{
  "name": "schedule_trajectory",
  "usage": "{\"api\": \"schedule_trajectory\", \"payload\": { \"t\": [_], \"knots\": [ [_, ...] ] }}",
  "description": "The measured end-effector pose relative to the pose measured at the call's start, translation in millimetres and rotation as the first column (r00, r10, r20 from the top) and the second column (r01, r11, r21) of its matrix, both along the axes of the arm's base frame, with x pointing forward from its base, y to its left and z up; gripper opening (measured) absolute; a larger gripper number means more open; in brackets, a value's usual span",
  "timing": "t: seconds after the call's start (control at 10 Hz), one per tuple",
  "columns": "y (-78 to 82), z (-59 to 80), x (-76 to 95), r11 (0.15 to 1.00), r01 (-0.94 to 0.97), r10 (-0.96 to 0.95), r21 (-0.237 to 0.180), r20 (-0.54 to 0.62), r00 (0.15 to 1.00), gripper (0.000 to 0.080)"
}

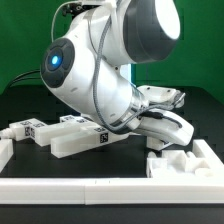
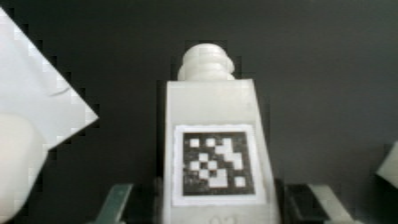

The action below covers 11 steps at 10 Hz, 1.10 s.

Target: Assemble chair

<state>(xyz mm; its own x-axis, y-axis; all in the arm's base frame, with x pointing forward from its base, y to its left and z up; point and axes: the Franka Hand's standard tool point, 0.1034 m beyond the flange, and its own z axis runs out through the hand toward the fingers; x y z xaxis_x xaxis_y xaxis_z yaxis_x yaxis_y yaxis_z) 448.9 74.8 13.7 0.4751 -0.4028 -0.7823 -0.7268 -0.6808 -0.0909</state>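
**A:** What is closest to us?

**B:** A long low white plastic bar point(image 1: 60, 188) lies along the front of the black desk point(image 1: 20, 105). Behind it, on the exterior view's right, there is a white notched plastic block point(image 1: 185, 162).

**A:** And the claw?

**B:** It is just behind that block. The claw point(image 2: 214, 205) stands over a white plastic pegged leg point(image 2: 214, 130) with a black-and-white square tag, which seems to lie flat on the desk. The leg's long axis runs straight away from the claw, with the ridged peg at the far end. The tagged end sits between the two fingers point(image 2: 121, 205). The jaws are narrow, one on each side, and seem stopped by the leg. So I judge the leg is gripped. The squeeze goes across the leg's width.

**A:** And the arm?

**B:** The white robot arm point(image 1: 100, 75) is folded low, with its wrist near the desk. Farther, on the exterior view's left, lie more white tagged parts point(image 1: 35, 128).
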Motion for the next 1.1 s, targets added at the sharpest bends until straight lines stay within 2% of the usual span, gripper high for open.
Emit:
{"api": "schedule_trajectory", "payload": {
  "t": [0.1,0.2,0.3,0.4,0.5,0.6,0.9,1.0,1.1],
  "knots": [
    [-3.4,16.2,5.0,1.0,-0.007,0.007,0.023,-0.004,1.0,0.0282],
    [-10.4,31.8,16.6,1.0,-0.004,0.003,0.019,0.027,1.0,0.0282],
    [-17.4,61.1,36.3,0.999,-0.026,0.028,-0.02,0.108,0.994,0.0282],
    [-15.7,83.5,52.8,0.997,-0.033,0.047,-0.076,0.203,0.978,0.0282],
    [-11.4,83.8,51.2,0.992,-0.019,0.05,-0.122,0.257,0.965,0.0282],
    [-11.8,78.9,48.7,0.989,-0.004,0.047,-0.151,0.279,0.959,0.0284],
    [-9.5,82.5,62.3,0.961,0.064,0.061,-0.268,0.432,0.9,0.0284],
    [-12.2,101.8,79.4,0.954,0.0,0.146,-0.3,0.464,0.874,0.0284],
    [-10.5,115.4,103.0,0.934,-0.025,0.219,-0.355,0.518,0.827,0.0284]
  ]
}}
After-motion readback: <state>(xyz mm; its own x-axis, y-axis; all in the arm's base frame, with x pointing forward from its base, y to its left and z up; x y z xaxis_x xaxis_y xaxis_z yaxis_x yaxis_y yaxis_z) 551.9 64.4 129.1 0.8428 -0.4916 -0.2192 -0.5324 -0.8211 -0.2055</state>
